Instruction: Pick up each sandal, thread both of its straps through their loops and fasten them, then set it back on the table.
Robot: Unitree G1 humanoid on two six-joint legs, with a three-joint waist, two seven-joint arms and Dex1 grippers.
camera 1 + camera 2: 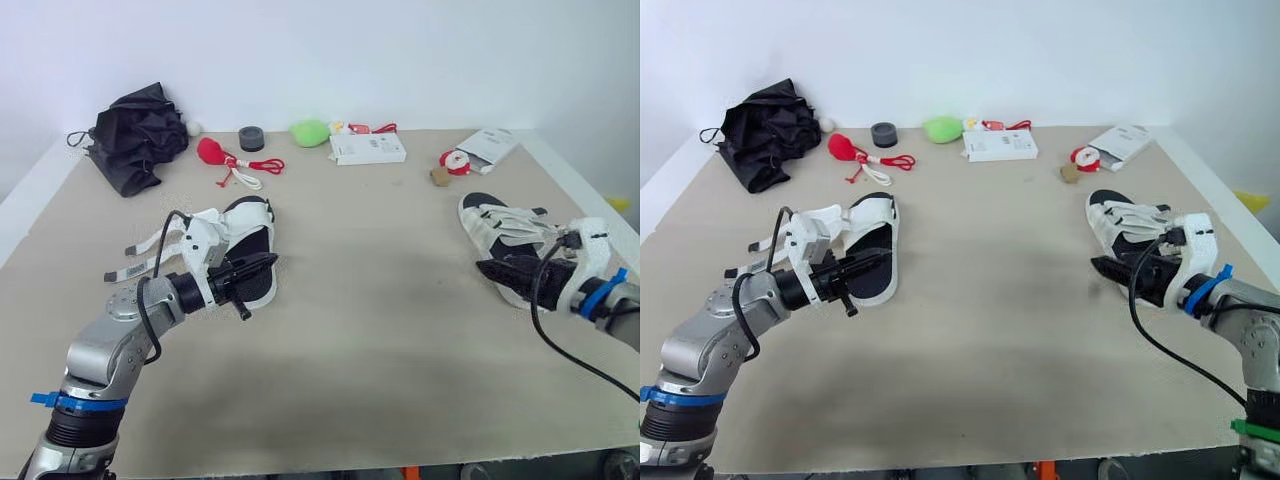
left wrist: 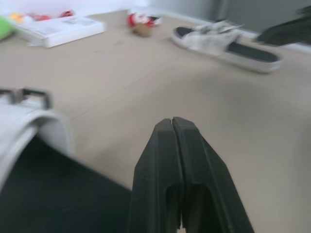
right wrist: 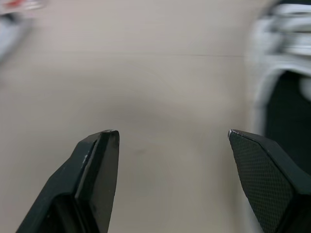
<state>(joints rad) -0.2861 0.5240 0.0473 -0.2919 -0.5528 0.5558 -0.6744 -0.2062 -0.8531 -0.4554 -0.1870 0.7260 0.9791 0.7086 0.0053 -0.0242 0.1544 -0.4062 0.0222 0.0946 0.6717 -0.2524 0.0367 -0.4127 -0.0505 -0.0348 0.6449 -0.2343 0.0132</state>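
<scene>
Two white sandals with black footbeds lie on the beige table [image 1: 380,330]. The left sandal [image 1: 250,240] has its straps [image 1: 145,250] spread loose toward the table's left side. My left gripper [image 1: 268,263] hovers over this sandal's footbed, its fingers [image 2: 173,145] shut with nothing between them. Near the table's right edge rests the right sandal [image 1: 498,232], straps lying across its top. My right gripper [image 1: 487,267] sits just beside the near end of this sandal, open, holding nothing; in the right wrist view the sandal [image 3: 286,77] lies blurred next to one finger [image 3: 262,170].
Along the back of the table lie a black folded umbrella [image 1: 135,135], a red item with a cord [image 1: 222,155], a black roll [image 1: 252,138], a green object [image 1: 310,131], a white box [image 1: 367,148], a white packet [image 1: 492,145] and a red-and-white item [image 1: 457,160].
</scene>
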